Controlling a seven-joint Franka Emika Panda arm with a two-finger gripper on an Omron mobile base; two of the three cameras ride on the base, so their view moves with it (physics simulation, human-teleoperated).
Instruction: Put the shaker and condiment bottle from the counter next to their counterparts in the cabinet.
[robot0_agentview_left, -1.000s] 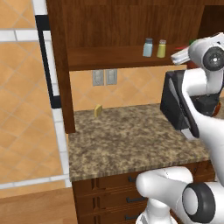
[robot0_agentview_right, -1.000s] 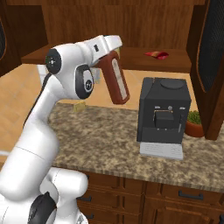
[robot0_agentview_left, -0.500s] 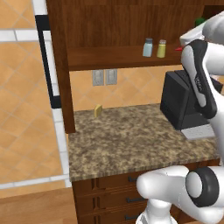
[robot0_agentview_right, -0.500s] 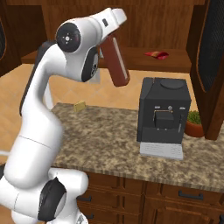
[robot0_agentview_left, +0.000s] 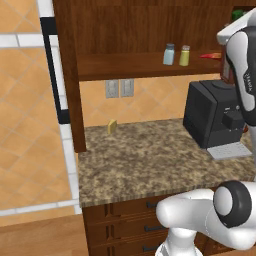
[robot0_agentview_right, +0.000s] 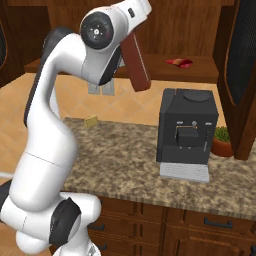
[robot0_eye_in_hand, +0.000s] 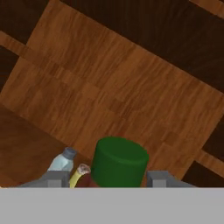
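My gripper (robot0_eye_in_hand: 106, 178) is shut on the condiment bottle (robot0_agentview_right: 136, 62), a tall red bottle whose green cap (robot0_eye_in_hand: 119, 162) sits between the fingers. The bottle hangs tilted in the air in front of the cabinet (robot0_agentview_left: 130, 30), above the coffee machine. The pale blue shaker (robot0_agentview_left: 169, 54) stands on the cabinet shelf (robot0_agentview_left: 120, 66), right beside the yellow-green shaker (robot0_agentview_left: 184, 55). Both shakers show just past the cap in the hand view, the pale blue shaker (robot0_eye_in_hand: 63, 161) and the yellow-green shaker (robot0_eye_in_hand: 78, 174). The small flat red bottle (robot0_agentview_right: 179, 62) lies further right on the shelf. Below is the granite counter (robot0_agentview_left: 150, 155).
A black coffee machine (robot0_agentview_right: 187, 130) stands on the counter under the shelf, with a potted plant (robot0_agentview_right: 222, 141) to its right. A small yellow block (robot0_agentview_left: 112, 126) leans by the back wall under the outlets (robot0_agentview_left: 119, 88). The open cabinet door (robot0_agentview_right: 245, 75) hangs at the right.
The arm has lifted and swung the red bottle higher, from level with the coffee machine's top up to shelf height. The shakers and the flat red bottle have not moved.
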